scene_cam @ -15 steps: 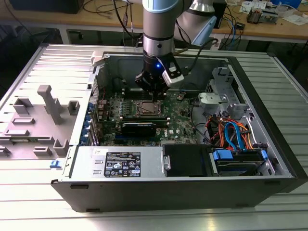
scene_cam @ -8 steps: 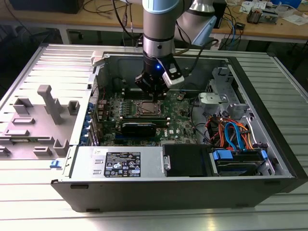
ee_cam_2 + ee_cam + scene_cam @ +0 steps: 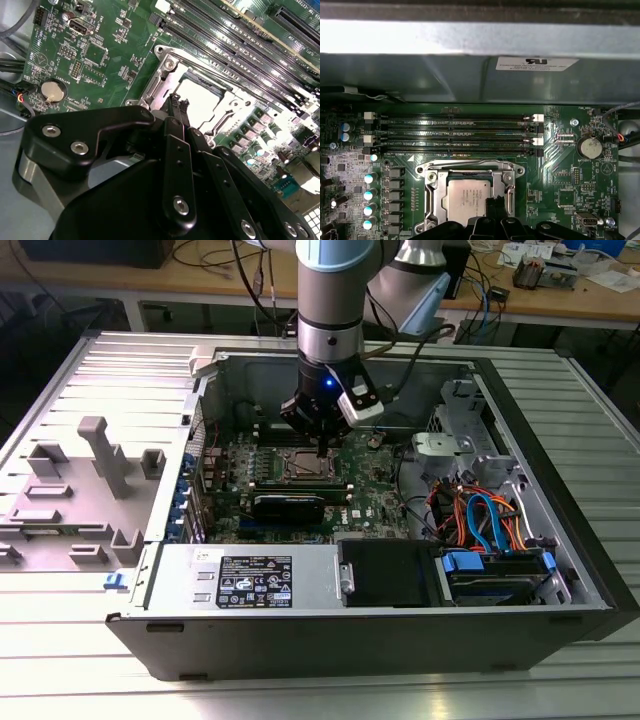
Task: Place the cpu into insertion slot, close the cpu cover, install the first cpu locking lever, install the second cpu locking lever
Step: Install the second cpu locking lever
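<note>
The cpu (image 3: 466, 197) lies flat in the insertion slot (image 3: 470, 172) on the green board, its silver-grey top showing. The cpu cover (image 3: 434, 196), a silver frame, lies down around it; in the second wrist view the cover (image 3: 161, 77) rims the bright cpu (image 3: 202, 102). A thin wire lever (image 3: 465, 162) runs along the socket's edge by the memory slots. My gripper (image 3: 176, 102) is shut, with its narrow tips right over the socket's edge, and I see nothing between them. In the exterior view the gripper (image 3: 322, 452) hangs just above the socket (image 3: 305, 468).
Long black memory slots (image 3: 455, 132) lie beside the socket, a coin battery (image 3: 590, 147) further off. The case wall (image 3: 470, 75) rises behind them. A power-supply box (image 3: 250, 578) and cable bundle (image 3: 480, 515) fill the case's near side. Grey plastic parts (image 3: 100, 455) lie on the exterior view's left.
</note>
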You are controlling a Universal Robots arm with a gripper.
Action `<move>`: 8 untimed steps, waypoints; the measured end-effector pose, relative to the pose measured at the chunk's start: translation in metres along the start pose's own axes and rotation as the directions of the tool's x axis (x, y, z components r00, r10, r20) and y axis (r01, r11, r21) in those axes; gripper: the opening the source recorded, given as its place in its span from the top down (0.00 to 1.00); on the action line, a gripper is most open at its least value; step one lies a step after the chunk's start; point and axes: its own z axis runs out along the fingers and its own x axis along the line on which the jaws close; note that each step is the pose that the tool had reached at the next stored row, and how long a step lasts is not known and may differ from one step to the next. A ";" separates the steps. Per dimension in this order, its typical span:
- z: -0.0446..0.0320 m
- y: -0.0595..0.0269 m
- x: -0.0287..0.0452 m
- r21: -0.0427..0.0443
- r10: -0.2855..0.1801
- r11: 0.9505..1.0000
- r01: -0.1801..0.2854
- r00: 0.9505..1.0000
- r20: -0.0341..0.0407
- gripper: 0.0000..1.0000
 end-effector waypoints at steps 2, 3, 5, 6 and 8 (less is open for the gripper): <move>0.0000 -0.0002 0.0000 0.000 0.000 1.000 0.000 1.000 0.000 0.89; 0.0000 -0.0002 0.0000 0.000 0.000 1.000 0.000 1.000 0.000 0.89; 0.0000 -0.0003 0.0000 0.000 0.000 1.000 0.000 1.000 0.000 0.89; 0.0000 -0.0003 0.0000 0.000 0.000 1.000 0.000 1.000 0.000 0.89; 0.0000 -0.0003 0.0000 0.000 0.000 1.000 0.000 1.000 0.000 0.89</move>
